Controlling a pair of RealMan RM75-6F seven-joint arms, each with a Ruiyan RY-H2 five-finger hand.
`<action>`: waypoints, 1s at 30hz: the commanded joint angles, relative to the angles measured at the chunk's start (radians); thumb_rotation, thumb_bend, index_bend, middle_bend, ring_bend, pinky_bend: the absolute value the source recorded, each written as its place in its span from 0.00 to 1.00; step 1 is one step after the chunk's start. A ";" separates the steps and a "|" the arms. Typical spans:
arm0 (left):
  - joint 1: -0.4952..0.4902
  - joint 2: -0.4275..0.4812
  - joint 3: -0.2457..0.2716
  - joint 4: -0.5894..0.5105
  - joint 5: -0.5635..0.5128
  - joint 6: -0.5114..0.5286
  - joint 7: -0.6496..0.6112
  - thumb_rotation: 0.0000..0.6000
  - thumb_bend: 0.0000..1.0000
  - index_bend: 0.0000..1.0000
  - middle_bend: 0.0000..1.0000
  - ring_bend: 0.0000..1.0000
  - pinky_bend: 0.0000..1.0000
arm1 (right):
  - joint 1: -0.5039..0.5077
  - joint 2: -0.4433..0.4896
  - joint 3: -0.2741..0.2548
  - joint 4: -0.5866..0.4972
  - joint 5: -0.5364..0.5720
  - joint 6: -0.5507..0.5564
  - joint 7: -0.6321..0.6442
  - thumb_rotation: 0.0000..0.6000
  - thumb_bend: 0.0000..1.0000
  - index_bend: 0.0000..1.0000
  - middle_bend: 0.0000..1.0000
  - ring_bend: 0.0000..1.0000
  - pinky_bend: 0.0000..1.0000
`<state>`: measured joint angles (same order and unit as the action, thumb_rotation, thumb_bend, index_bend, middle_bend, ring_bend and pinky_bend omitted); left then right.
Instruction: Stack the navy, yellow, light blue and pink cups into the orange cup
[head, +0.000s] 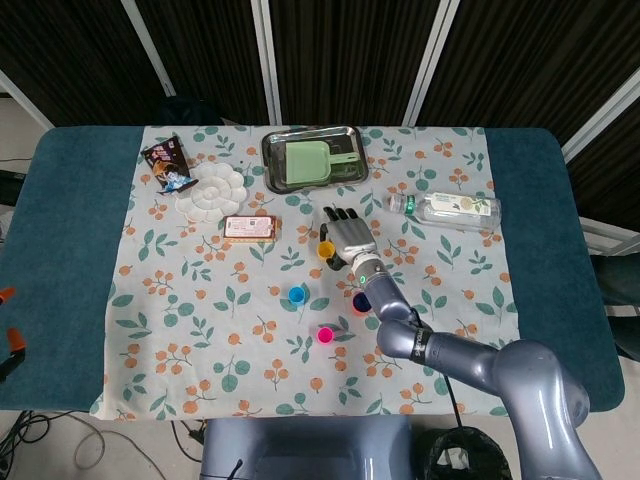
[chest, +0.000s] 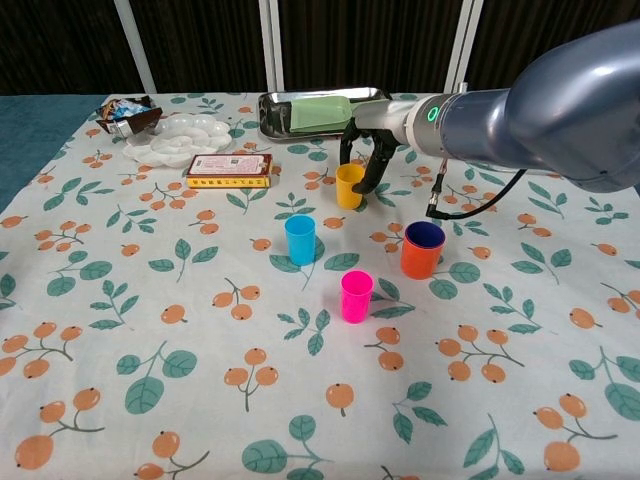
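Behind the yellow cup (chest: 350, 185), the right hand (chest: 365, 160) curls its fingers down around both sides of it; whether they actually grip the cup cannot be told, and the palm hides the cup's far side. Inside the orange cup (chest: 421, 257) sits the navy cup (chest: 425, 236), only its rim showing. Nearer the desk's front stand the light blue cup (chest: 300, 239) and pink cup (chest: 356, 296), well apart. Beyond the hand lies a metal tray (chest: 275, 112); a flat box (chest: 229, 170) lies to the left.

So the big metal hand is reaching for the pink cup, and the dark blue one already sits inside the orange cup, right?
Not the pink cup. In the chest view the right hand closes around the yellow cup. The navy cup does sit inside the orange cup.
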<state>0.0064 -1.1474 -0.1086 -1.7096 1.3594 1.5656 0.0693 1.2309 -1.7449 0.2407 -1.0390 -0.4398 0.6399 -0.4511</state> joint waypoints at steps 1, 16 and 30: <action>0.000 0.000 0.000 0.000 0.000 0.000 0.000 1.00 0.61 0.21 0.08 0.00 0.00 | 0.000 -0.002 0.006 0.001 -0.004 0.004 0.005 1.00 0.41 0.46 0.00 0.03 0.08; 0.000 0.002 -0.002 0.000 -0.001 0.001 -0.002 1.00 0.61 0.21 0.08 0.00 0.00 | -0.029 0.119 0.020 -0.142 0.005 0.010 0.020 1.00 0.41 0.48 0.00 0.03 0.08; -0.004 -0.001 -0.001 -0.001 0.000 -0.003 0.006 1.00 0.61 0.21 0.08 0.00 0.00 | -0.164 0.528 -0.029 -0.686 -0.083 0.076 0.034 1.00 0.41 0.48 0.00 0.03 0.08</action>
<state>0.0034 -1.1479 -0.1104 -1.7105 1.3591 1.5643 0.0741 1.1203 -1.3159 0.2319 -1.6021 -0.4772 0.6818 -0.4289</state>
